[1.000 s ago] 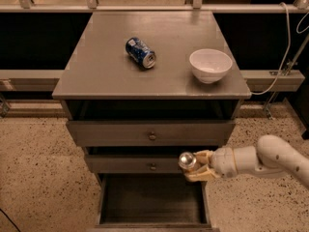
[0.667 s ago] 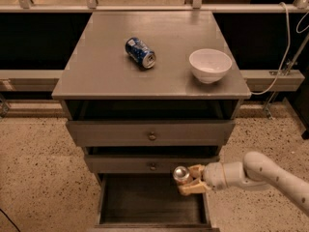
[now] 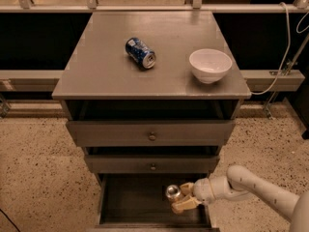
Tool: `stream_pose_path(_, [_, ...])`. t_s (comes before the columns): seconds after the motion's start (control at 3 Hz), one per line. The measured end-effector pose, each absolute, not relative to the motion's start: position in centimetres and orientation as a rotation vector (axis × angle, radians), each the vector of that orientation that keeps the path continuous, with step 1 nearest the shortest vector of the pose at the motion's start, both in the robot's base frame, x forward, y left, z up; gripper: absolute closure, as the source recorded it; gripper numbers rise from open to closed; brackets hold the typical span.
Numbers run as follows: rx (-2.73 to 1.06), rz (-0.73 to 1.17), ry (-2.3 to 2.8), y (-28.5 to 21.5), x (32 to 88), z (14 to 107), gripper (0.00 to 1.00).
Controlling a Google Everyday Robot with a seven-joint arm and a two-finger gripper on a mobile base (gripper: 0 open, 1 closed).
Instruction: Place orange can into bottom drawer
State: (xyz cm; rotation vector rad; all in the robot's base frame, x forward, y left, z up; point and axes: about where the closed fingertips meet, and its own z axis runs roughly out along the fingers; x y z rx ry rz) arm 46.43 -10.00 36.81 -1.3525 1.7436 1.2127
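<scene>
The bottom drawer is pulled open below the two knobbed drawers, with a dark interior. My gripper reaches in from the right, over the drawer's right half. It is shut on the orange can, which lies sideways between the tan fingers with its silver end facing left. Only the can's end and a little of its golden side show. The can hangs above the drawer floor.
A blue can lies on its side on the cabinet top, left of a white bowl. The two upper drawers are slightly open. My white arm comes in from the lower right. A cable hangs at the right.
My gripper has moved down and left with the orange can, from in front of the middle drawer to inside the open bottom drawer.
</scene>
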Motion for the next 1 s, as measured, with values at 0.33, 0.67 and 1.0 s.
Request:
stream_pose_path(0.33, [-1.349,1.219,1.744,-9.9,46.3,36.6,1.0])
stream_pose_path(0.67, [-1.23,1.18,1.767,-10.5,47.2,35.1,1.0])
stream_pose_path(1.0, [-1.045,1.151,1.791,-11.3,49.2,31.7,1.0])
